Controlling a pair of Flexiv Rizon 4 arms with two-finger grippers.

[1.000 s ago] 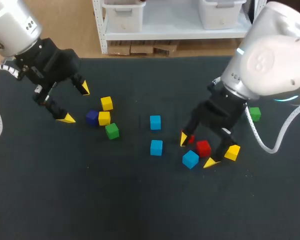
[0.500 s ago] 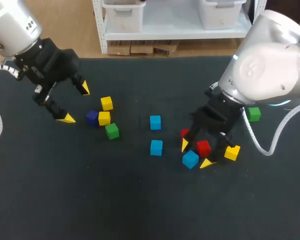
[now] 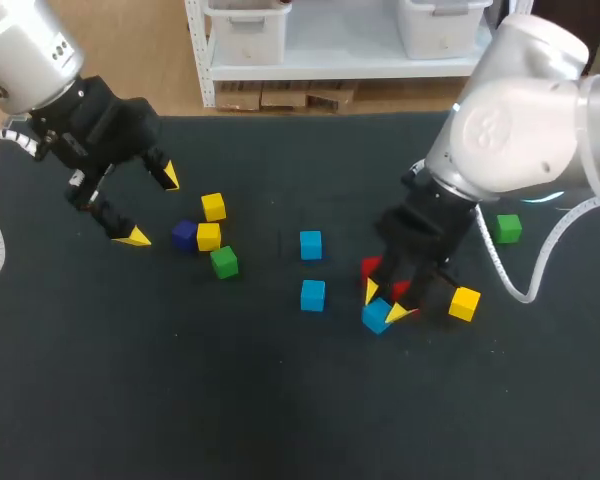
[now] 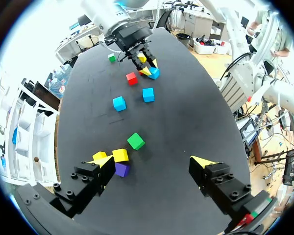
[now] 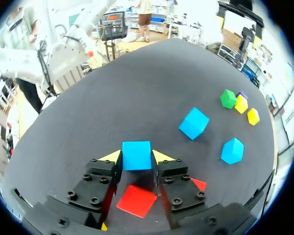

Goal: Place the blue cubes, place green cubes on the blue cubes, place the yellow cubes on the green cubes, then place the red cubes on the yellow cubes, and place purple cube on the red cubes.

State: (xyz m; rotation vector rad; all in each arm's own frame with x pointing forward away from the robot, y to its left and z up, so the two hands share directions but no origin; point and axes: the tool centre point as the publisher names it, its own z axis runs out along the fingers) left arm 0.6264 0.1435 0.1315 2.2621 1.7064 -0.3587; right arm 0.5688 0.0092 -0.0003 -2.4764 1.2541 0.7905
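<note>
My right gripper (image 3: 383, 302) is down on the mat, shut on a blue cube (image 3: 376, 316). In the right wrist view both yellow tips touch this blue cube (image 5: 136, 155) from either side. A red cube (image 5: 136, 200) lies just behind it under the gripper, and another red cube (image 3: 370, 267) sits close by. Two more blue cubes (image 3: 311, 244) (image 3: 312, 294) rest at the middle. At the left, my left gripper (image 3: 150, 208) hangs open above the mat beside two yellow cubes (image 3: 213, 206) (image 3: 208, 236), a purple cube (image 3: 185, 235) and a green cube (image 3: 224, 262).
A yellow cube (image 3: 464, 303) lies just right of my right gripper, and a green cube (image 3: 509, 228) sits farther right, in full view near the arm. In the left wrist view the green cube (image 4: 135, 141) lies ahead of the open left gripper (image 4: 154, 161).
My right gripper has shifted left and down over the blue cube and closed its fingers onto it. The left arm has stayed still.
</note>
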